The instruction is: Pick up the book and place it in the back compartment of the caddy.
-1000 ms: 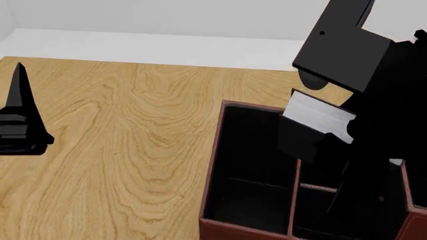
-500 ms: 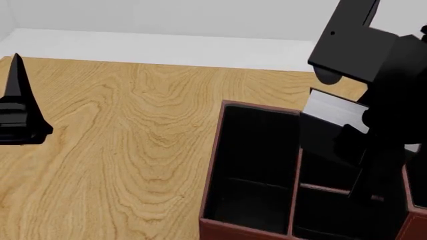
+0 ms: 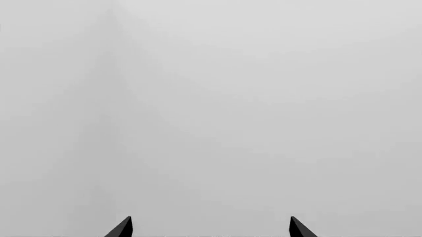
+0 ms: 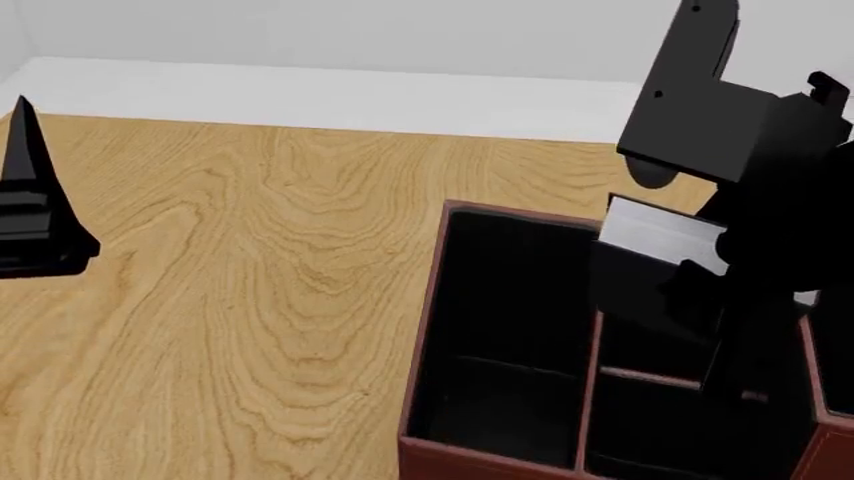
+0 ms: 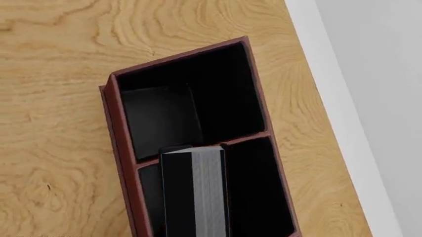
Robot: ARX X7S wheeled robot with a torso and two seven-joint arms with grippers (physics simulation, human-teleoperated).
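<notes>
The thin black hardcover book with white page edges (image 4: 663, 236) hangs tilted above the dark red-brown rectangular caddy with a black interior and thin red dividers (image 4: 434, 330), gripped by the black right gripper (image 4: 714, 270), whose fingers are mostly lost against the dark arm. In the right wrist view the book (image 5: 195, 192) sits over the compartments of the caddy (image 5: 118, 126), crossing one divider; which compartment lies beneath cannot be told. The caddy rests on the light wooden table with swirling grain (image 4: 254, 300). The black left gripper (image 4: 34, 215) hovers at the table's far left, its two fingertips (image 3: 122, 228) spread apart on nothing
</notes>
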